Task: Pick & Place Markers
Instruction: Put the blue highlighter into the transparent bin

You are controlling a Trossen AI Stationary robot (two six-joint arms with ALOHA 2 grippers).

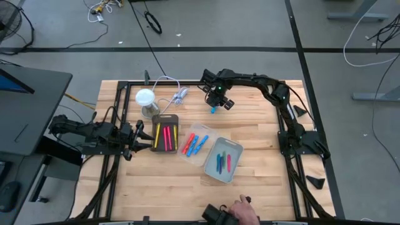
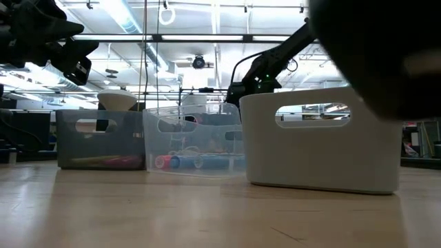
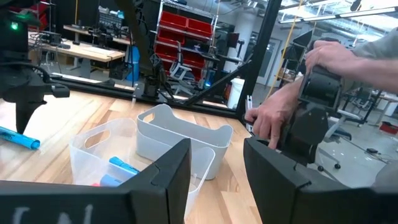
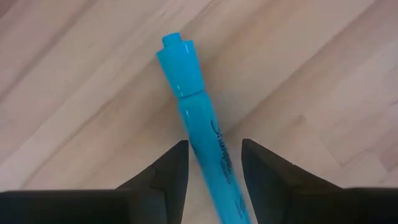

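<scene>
A blue marker [image 4: 186,74] lies flat on the wooden table near the far edge [image 1: 213,110]. My right gripper [image 4: 214,149] points down over it, open, one finger on either side of the marker's barrel. It shows in the high view [image 1: 215,102] and far off in the left wrist view [image 3: 23,99], just above the marker [image 3: 18,140]. Other markers lie in three bins: yellow and pink in the dark bin [image 1: 165,117], red and blue in the clear bin [image 1: 199,128], blue, green and pink in the white bin [image 1: 232,145]. My left gripper [image 3: 217,149] waits open left of the dark bin [image 1: 136,133].
A white round-topped lamp [image 1: 145,98] and a white cable bundle [image 1: 179,95] sit at the far edge, left of the right gripper. A person's hand [image 1: 240,206] holds a dark camera at the near edge [image 3: 280,112]. Bare wood surrounds the blue marker.
</scene>
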